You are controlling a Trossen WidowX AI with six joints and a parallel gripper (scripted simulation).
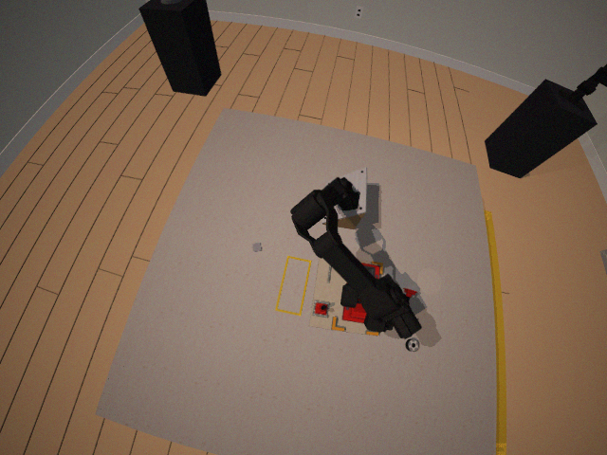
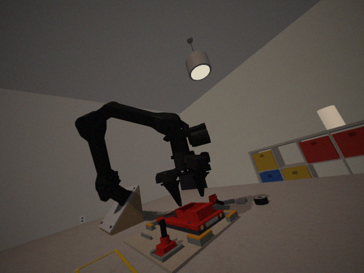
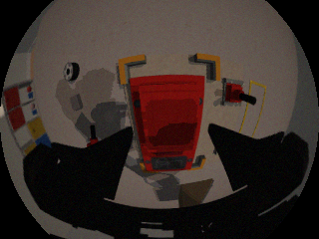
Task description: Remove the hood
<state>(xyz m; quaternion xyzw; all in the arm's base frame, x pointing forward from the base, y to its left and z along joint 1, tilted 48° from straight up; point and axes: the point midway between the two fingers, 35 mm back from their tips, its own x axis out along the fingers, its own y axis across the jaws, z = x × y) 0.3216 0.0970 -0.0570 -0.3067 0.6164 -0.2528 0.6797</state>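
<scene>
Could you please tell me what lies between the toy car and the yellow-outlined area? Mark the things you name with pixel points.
The red piece with a black post (image 1: 321,308) (image 3: 233,94), seen in the top and wrist views.

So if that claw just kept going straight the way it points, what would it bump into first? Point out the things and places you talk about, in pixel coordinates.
Probably the red toy car (image 1: 354,313) (image 2: 194,212) (image 3: 171,112), right below the open gripper (image 2: 191,200) (image 3: 171,129); whether the fingertips would touch it or pass either side is unclear.

Red toy car, upright on board, raised hood (boxy) on, yellow-outlined area
</scene>
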